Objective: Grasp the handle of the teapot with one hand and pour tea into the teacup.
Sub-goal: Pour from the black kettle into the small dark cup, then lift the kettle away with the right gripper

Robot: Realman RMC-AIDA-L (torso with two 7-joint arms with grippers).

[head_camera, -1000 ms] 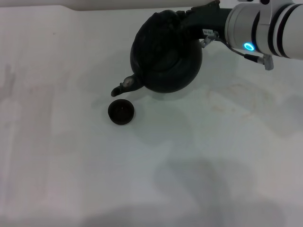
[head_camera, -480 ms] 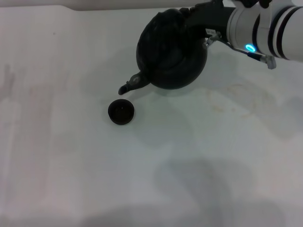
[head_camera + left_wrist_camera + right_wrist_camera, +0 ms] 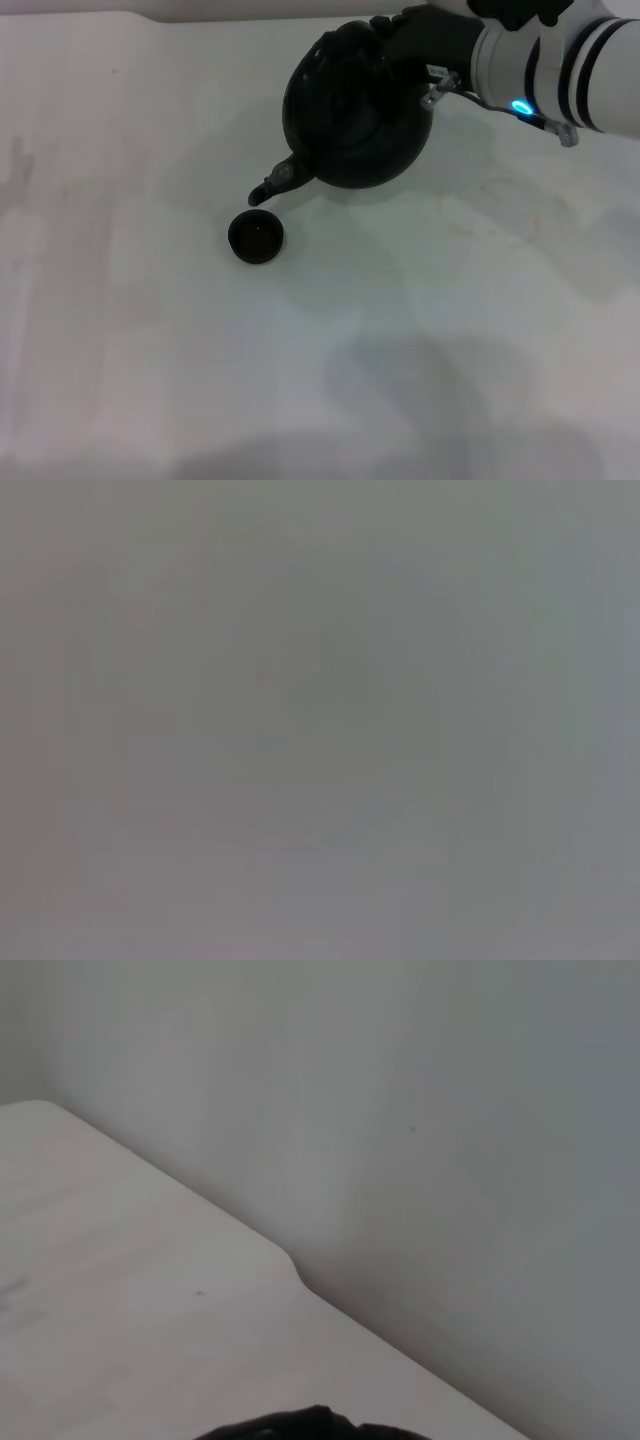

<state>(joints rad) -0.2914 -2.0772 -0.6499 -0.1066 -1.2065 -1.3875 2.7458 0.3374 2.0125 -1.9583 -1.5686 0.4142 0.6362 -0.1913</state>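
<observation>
- My right gripper point(image 3: 400, 40) sits at the far right of the desk point(image 3: 450, 320), over the top of the teapot point(image 3: 355, 110), at its handle point(image 3: 345, 45).
- I can't actually see my fingers; they are lost in black against the black pot. The pot looks tilted and carried, so I judge they are clamped on the handle, but I cannot tell for certain.
- The pot is tipped with its spout point(image 3: 272, 185) pointing down towards the teacup point(image 3: 256, 236). The spout tip is just beside and above the cup's far rim, not touching it.
- The cup stands upright on the desk, near the middle, close to the pot's spout.
- The pot looks like cast iron, so I expect it to be heavy and rigid, and heavier still with tea inside. It will want to swing under the handle.
- The ridged wrap on the handle should give grip; the top of the arch is the place to hold, over the pot's weight.
- The cup is tiny and probably light, so a nudge from the spout could shove or tip it.
- My left gripper is out of sight; its wrist view shows only flat grey.
- My right wrist view shows a desk edge, a wall point(image 3: 450, 1110) and a sliver of black.
</observation>
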